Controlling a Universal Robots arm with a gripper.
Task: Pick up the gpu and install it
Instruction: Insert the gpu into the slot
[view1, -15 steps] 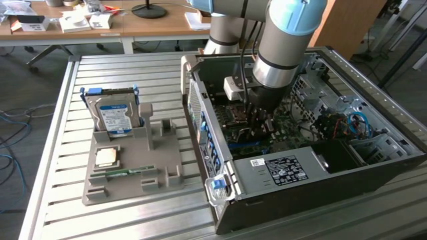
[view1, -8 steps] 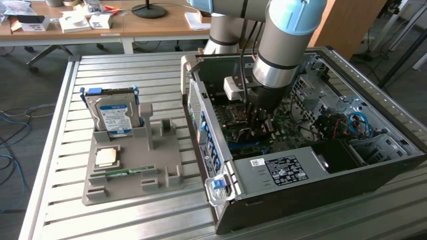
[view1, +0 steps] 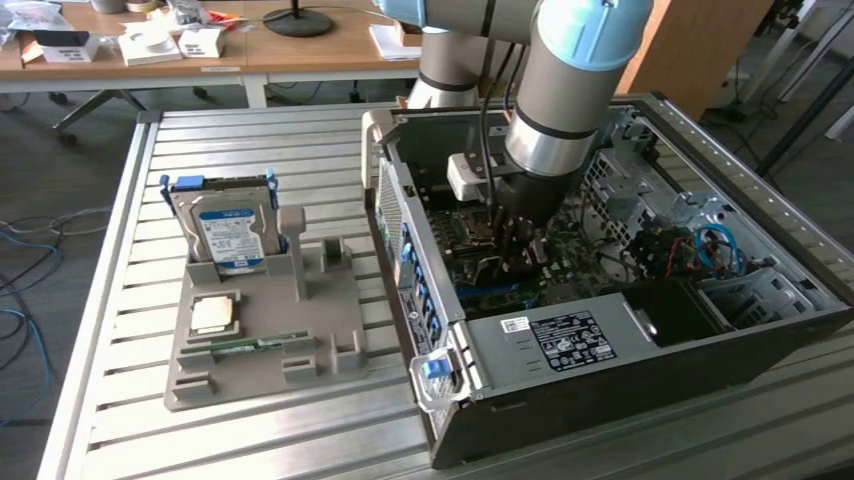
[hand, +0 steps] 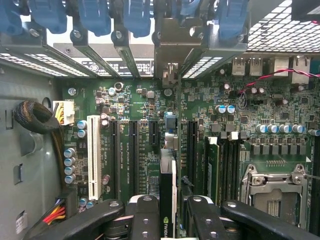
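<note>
The gpu shows edge-on in the wrist view as a thin black card with a green logo. It stands upright over the green motherboard, in line with a slot between the long black slots. My gripper is shut on it, one black finger on each side. The card's metal bracket reaches the case's rear slot openings. Whether the card sits fully in the slot I cannot tell. In the exterior view my gripper is deep inside the open computer case, low over the board.
A grey parts holder lies on the slatted table at the exterior view's left. It carries a silver hard drive, a small chip and a green memory stick. A white slot, a cable bundle and the processor socket flank the card.
</note>
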